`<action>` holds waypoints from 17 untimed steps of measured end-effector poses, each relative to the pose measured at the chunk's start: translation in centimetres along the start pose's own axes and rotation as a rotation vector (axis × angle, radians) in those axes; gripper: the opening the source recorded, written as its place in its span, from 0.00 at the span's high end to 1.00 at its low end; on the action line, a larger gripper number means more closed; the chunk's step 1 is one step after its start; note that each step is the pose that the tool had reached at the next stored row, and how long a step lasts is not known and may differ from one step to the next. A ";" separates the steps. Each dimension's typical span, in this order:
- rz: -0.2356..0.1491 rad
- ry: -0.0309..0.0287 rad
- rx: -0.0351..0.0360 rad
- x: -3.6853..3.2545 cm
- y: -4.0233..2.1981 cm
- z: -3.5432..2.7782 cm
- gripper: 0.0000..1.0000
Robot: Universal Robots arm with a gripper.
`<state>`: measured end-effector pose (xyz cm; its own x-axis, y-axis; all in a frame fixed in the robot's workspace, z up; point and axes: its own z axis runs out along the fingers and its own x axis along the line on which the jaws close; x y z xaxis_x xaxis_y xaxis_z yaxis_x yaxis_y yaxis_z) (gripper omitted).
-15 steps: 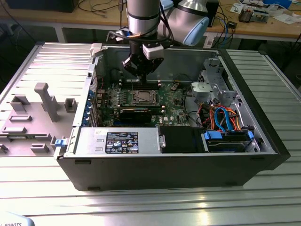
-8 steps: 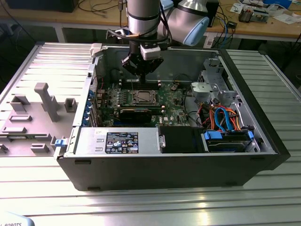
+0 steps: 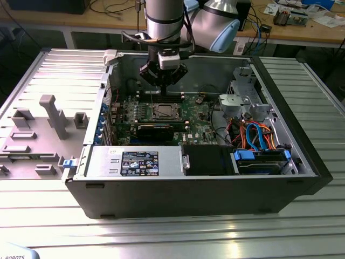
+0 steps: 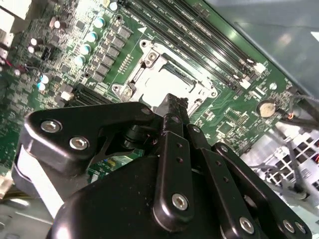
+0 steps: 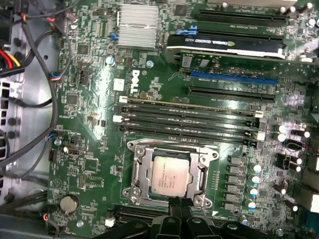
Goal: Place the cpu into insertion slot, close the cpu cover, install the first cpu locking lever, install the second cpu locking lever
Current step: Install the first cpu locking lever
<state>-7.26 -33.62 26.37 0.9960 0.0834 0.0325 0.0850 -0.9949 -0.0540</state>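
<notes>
Cpu (image 5: pixel 170 178) seated in insertion slot (image 5: pixel 135 169), jaws pinched together empty, poised above slot's edge

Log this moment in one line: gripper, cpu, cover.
gripper: shut, hanging just above cpu edge | cpu: seated, pale top showing | cpu cover: down, framing cpu

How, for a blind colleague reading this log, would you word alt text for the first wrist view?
A silver cpu lies flat inside the silvery cpu cover frame on a green motherboard, with the black gripper poised close beside it. Long dark memory slots run alongside.
</notes>
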 end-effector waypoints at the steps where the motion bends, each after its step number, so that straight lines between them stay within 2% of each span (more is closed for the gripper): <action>1: 0.015 0.0007 0.0008 0.00 0.00 0.01 0.89; 5: 0.049 0.0015 0.0152 -0.01 0.00 0.01 0.89; 17: 0.055 0.0019 0.0155 -0.01 0.00 0.01 0.89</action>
<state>-7.27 -33.63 26.37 0.9991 0.0283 0.0310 0.0304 -0.9970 -0.0712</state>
